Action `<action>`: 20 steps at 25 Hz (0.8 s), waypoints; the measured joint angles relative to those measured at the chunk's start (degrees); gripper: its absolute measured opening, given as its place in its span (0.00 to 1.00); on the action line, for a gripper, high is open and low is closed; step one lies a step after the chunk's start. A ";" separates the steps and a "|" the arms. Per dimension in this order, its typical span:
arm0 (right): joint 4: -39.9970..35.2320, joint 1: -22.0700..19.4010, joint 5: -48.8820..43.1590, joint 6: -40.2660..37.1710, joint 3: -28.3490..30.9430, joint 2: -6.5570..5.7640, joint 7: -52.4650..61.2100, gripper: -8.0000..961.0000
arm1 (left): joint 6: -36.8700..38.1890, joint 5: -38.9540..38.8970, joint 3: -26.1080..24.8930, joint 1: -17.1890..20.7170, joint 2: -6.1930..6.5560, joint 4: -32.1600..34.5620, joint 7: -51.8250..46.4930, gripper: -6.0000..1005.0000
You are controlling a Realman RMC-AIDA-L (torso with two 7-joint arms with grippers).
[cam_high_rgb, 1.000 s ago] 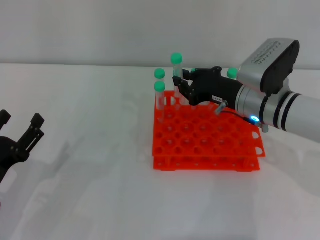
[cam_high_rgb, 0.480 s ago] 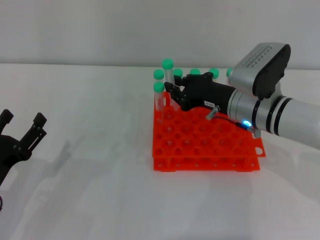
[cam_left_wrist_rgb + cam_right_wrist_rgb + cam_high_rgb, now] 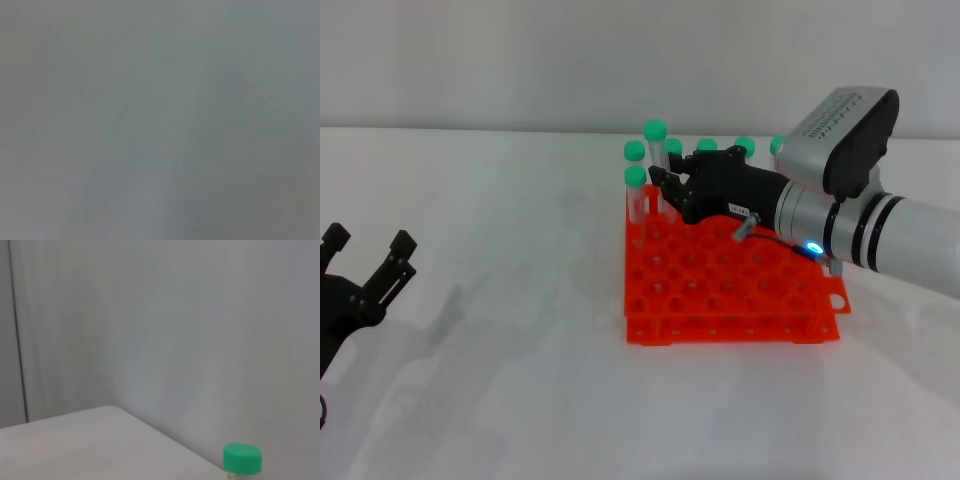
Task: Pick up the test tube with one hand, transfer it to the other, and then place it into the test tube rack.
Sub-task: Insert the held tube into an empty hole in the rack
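Test tube [image 3: 659, 158]: slim, clear, green-capped, gripped upright by right hand [image 3: 672, 186] over rack [image 3: 730, 285] far-left corner. Seven green caps visible in all. Left hand [image 3: 365, 270] spread wide, empty, above tabletop [image 3: 500, 380].

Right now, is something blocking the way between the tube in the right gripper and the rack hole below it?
Nothing visible blocks it. The right gripper holds the test tube upright over the test tube rack, beside two other tubes at the far-left corner.
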 joint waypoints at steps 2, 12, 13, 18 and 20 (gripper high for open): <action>0.11 -0.08 0.00 0.03 -0.17 0.00 -0.11 0.21 | 0.12 0.02 0.00 0.04 -0.01 0.00 0.00 0.89; -0.35 -1.21 -0.46 -0.99 -0.51 0.00 -4.18 0.22 | 0.05 0.02 0.00 -0.22 0.06 0.00 0.00 0.89; -0.35 -1.26 -0.40 -1.08 -0.52 0.00 -4.55 0.22 | 0.06 0.02 0.00 -0.24 0.06 0.00 0.00 0.89; -0.38 -1.34 -0.18 -1.09 -0.24 0.00 -4.98 0.35 | 0.06 0.02 0.00 -0.40 0.06 0.00 0.00 0.89; -0.40 -1.41 -0.18 -1.12 0.05 0.00 -5.28 0.42 | 0.06 0.02 0.00 -0.43 0.06 0.00 0.00 0.89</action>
